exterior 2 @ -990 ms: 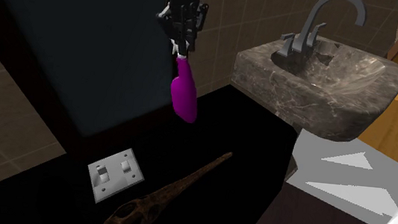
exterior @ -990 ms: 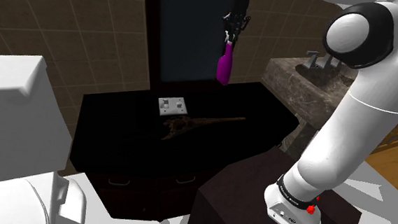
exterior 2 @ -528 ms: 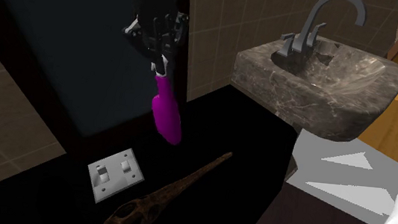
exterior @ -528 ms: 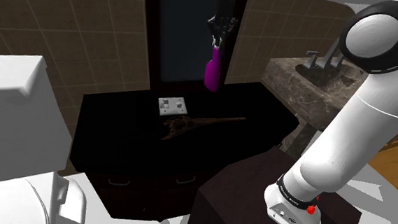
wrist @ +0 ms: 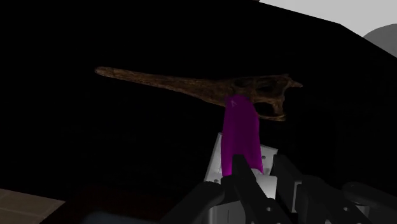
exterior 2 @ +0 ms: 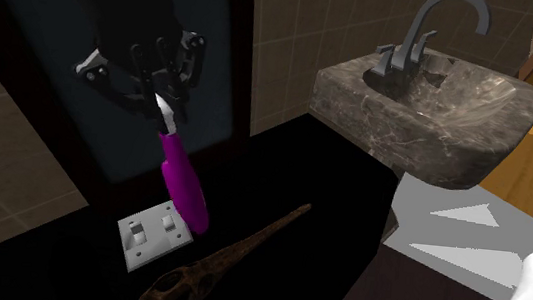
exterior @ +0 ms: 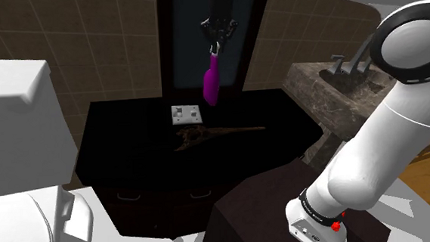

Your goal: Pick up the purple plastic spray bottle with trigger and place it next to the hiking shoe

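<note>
Finding 1: the gripper (exterior 2: 166,112) is closed narrowly on the top end of the purple spray bottle (exterior 2: 183,181), and a white part of the bottle's head shows between the fingertips. The grip is taken high so that the body hangs free beneath the hand, which suits a carry.

Finding 2: in the second exterior view the bottle trails from the jaws toward 5 o'clock, base lowest. In the shoulder view it hangs from the gripper (exterior: 214,48) toward 6 o'clock, and the bottle (exterior: 211,82) appears clear of the black cabinet top (exterior: 131,143).

Finding 3: below the bottle's base on that top, a white switch plate (exterior 2: 154,234) lies at 7 o'clock and a brown long-snouted object (exterior 2: 224,260) at 5 o'clock (it looks like a skull rather than footwear, so I cannot confirm it as the shoe). A stone sink (exterior 2: 440,100) stands at 2 o'clock, well apart.

Assessment: transport in hand, placement not yet done
</note>
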Motion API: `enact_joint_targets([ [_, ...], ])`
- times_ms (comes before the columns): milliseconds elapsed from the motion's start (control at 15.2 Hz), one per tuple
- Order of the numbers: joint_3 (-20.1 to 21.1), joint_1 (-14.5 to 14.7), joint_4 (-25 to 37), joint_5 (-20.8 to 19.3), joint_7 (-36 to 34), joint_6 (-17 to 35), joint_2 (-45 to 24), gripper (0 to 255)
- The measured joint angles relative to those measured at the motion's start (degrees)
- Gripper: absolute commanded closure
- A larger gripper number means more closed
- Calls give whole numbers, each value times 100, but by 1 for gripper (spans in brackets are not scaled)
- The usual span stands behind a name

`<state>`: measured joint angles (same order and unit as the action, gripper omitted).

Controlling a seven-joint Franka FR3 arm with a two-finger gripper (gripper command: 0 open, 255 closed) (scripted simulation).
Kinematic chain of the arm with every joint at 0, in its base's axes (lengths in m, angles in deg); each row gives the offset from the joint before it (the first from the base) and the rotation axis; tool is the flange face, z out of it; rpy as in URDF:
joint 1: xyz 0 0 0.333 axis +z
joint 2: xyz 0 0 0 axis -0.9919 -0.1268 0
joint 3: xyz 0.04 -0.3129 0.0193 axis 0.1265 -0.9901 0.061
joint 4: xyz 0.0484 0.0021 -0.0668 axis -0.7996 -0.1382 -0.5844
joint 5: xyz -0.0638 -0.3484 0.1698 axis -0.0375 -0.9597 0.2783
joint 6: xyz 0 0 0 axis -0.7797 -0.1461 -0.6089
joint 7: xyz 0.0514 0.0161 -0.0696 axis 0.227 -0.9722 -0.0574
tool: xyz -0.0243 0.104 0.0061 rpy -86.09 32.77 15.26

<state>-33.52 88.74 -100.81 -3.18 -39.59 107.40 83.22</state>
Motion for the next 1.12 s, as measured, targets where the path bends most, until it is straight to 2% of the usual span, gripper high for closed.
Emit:
enact_joint_targets([
  [198,191,216,-20,27,-415,26,-14,255],
  [594,548,650,505,33,-1202,-139,-387,255],
  [1122,967,1361,1712,-102,-2275,-436,-1315,255],
])
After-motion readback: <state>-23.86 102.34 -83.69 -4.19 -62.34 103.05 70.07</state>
